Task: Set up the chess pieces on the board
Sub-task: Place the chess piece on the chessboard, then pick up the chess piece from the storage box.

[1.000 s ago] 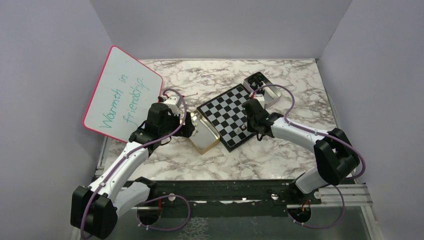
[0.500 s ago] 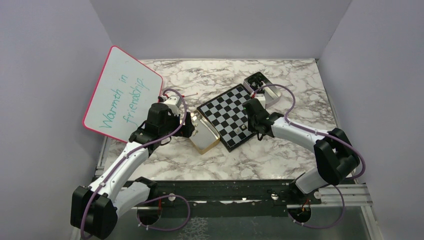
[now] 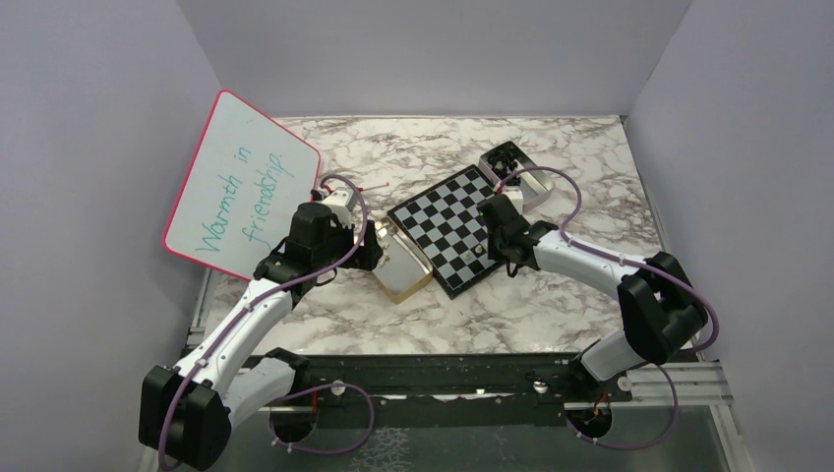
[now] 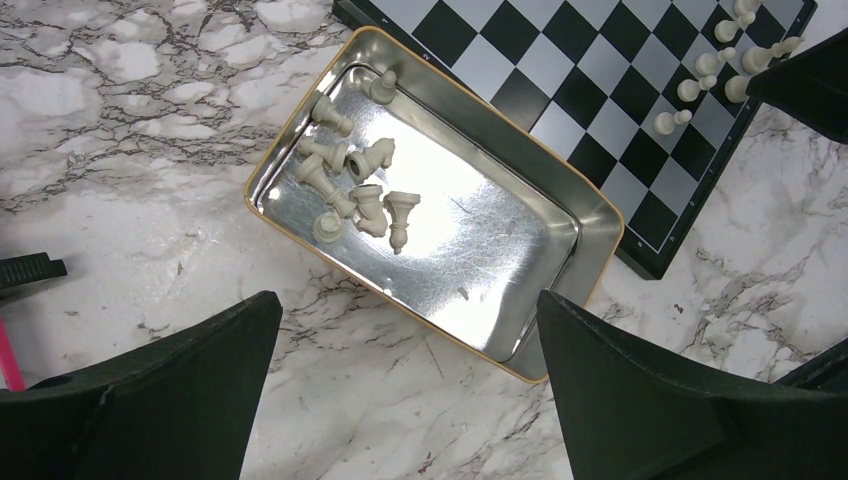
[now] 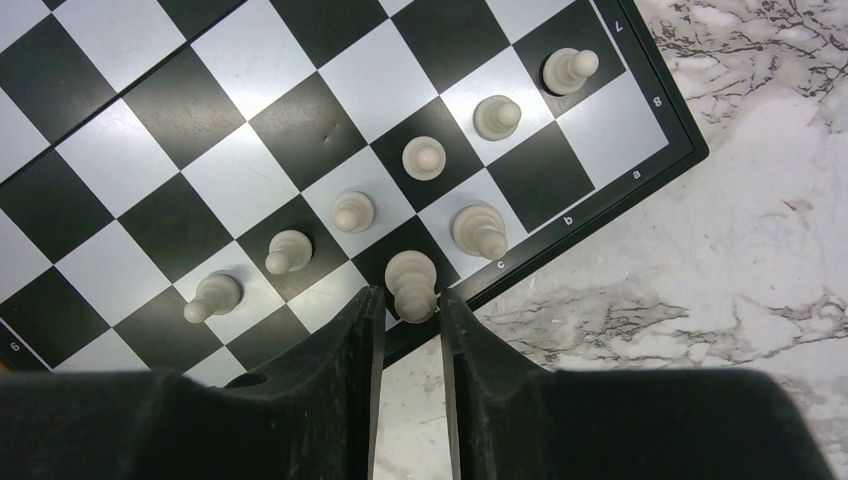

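At the rim of the chequered black-and-white chessboard [image 5: 240, 175], the right gripper [image 5: 409, 300] straddles a pale whitish chess piece [image 5: 411, 275] standing on an edge square — pinching or merely flanking it, I cannot tell. Six pale pawns [image 5: 424, 157] line the next row. Left gripper [image 4: 405, 300] — spread wide — hovers over a rectangular metal tin [image 4: 480, 240] holding more pale pieces [image 4: 355, 190].

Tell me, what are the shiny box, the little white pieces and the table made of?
Shallow rectangular silver tin: likely metal, mirror-bright glare. Small cream chess pieces: probably plastic, smooth, matte. White grey-veined tabletop: marble look, maybe only printed.
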You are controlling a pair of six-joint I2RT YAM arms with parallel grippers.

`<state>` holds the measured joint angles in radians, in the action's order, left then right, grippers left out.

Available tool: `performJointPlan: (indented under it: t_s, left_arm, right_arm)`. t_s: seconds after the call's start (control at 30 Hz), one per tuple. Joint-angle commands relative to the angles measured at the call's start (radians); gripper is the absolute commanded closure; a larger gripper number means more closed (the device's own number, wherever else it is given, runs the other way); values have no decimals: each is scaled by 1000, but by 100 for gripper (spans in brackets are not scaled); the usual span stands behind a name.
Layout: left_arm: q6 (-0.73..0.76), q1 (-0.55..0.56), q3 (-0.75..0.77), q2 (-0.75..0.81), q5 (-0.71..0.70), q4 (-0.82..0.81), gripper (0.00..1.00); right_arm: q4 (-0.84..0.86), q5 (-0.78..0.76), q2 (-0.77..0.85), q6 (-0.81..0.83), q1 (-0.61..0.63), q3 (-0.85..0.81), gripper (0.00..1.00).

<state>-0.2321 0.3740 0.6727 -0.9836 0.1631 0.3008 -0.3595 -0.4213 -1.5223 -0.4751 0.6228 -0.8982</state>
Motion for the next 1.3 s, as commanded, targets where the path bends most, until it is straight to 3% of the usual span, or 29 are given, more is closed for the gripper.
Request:
performJointPlan:
  t_s: [0.0,0.33,0.53,0.8,0.87,1.03,1.17,1.27]
  left_arm:
    - [-7,-4,-8,7,-18,-17,1]
    - [-25,-4,0,-10,-28,-18,2]
    - [-41,-4,46,-55,-28,-25,9]
    - [-10,-3,218,-288,-63,-16,25]
    - [-20,-3,261,-354,-79,-14,33]
    - [-55,19,340,-482,-111,-38,60]
    - [-11,66,348,-539,-148,-106,65]
    - [42,68,287,-554,-95,-228,66]
  right_arm:
    - [-40,-3,29,-20,0,-18,68]
    - [-128,32,109,-15,0,-63,58]
    - [-156,77,245,-17,1,-58,47]
    - [-136,158,436,-22,1,-16,23]
    - [-143,164,471,-22,1,-11,19]
    - [-150,180,545,-23,0,13,17]
    - [-157,170,578,-23,0,34,17]
    - [-152,174,589,-19,0,43,17]
